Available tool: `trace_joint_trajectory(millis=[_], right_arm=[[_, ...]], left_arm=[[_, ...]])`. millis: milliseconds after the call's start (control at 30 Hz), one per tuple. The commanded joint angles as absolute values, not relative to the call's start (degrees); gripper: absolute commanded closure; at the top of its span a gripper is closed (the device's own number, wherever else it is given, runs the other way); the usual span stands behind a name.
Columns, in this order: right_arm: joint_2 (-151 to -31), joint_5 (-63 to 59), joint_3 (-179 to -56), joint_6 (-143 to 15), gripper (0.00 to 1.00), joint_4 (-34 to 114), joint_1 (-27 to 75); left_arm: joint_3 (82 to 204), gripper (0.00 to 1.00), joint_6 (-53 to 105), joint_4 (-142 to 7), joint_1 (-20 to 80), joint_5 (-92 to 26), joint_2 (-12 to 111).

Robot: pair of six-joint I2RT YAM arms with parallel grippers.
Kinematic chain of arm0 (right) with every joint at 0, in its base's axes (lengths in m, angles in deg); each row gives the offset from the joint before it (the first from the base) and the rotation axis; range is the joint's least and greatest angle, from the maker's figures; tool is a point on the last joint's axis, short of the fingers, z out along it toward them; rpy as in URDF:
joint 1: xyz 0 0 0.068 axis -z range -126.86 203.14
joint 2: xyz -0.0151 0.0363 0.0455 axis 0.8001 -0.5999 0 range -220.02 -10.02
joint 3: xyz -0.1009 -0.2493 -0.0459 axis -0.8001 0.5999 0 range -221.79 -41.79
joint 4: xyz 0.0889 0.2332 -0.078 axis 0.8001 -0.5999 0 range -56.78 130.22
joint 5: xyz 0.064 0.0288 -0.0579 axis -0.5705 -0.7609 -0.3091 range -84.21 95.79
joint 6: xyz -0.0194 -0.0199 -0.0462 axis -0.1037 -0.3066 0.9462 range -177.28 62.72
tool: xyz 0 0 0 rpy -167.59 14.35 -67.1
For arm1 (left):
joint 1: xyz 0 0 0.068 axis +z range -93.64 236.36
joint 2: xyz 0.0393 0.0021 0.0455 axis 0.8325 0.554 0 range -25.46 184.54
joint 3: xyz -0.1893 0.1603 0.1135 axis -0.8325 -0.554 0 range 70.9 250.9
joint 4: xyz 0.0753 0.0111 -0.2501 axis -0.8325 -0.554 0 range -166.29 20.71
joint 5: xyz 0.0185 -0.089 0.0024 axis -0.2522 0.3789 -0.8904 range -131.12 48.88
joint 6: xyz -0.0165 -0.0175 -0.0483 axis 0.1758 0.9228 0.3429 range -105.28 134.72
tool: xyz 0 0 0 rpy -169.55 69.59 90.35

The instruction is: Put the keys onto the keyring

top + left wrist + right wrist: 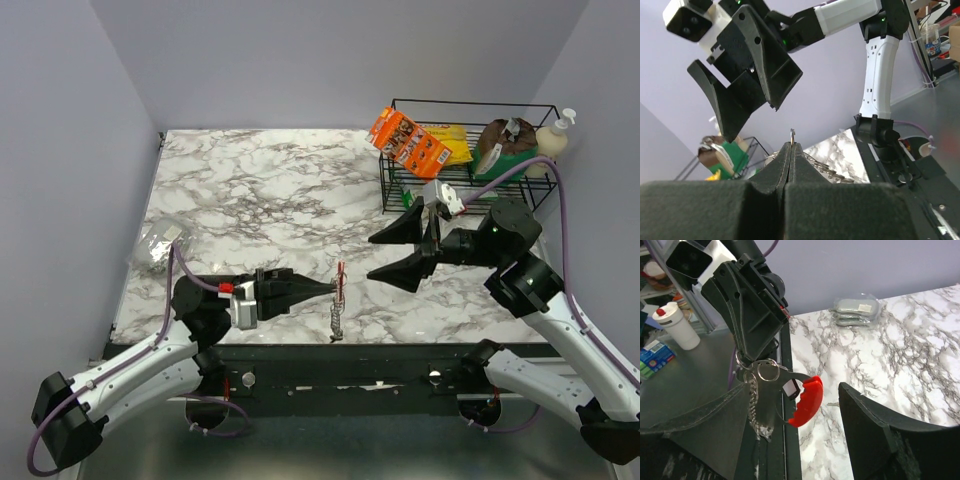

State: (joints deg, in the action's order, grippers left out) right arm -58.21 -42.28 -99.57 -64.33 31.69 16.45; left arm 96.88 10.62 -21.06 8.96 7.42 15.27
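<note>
Two hands are in play: my left hand [328, 287] is clamped on the keyring [807, 400], holding it above the near edge of the desk [260, 200]. My right hand [372, 258] stands wide just beside it. The keyring looks light, floppy and slick, so I'd take its stiff red end.

Around me, a white-and-grey marbled desk [260, 190] sits boxed in by 3 plain lavender walls [330, 60], with a black wire rack [470, 102] at its far right corner under even light.
</note>
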Motion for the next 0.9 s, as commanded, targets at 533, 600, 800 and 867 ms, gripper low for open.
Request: trace_joint_trajectory(millis=[533,600,800,867], right_arm=[[-58.71,-52.56,-100.41,-63.08,0.21,33.28,16.75],[-58.8,-52.65,-100.33,-62.91,0.21,33.28,16.75],[-59.07,-52.65,-100.41,-62.99,0.21,33.19,16.75],[-59.15,-52.65,-100.59,-62.99,0.21,33.11,16.75]], left_arm=[[92.96,1.0,9.27,2.26,8.02,12.85,15.76],[93.14,1.0,9.36,1.99,8.02,12.94,15.85],[94.72,1.0,9.1,-2.04,7.93,13.46,15.67],[95.68,1.0,8.13,-6.87,7.93,13.99,15.23]])
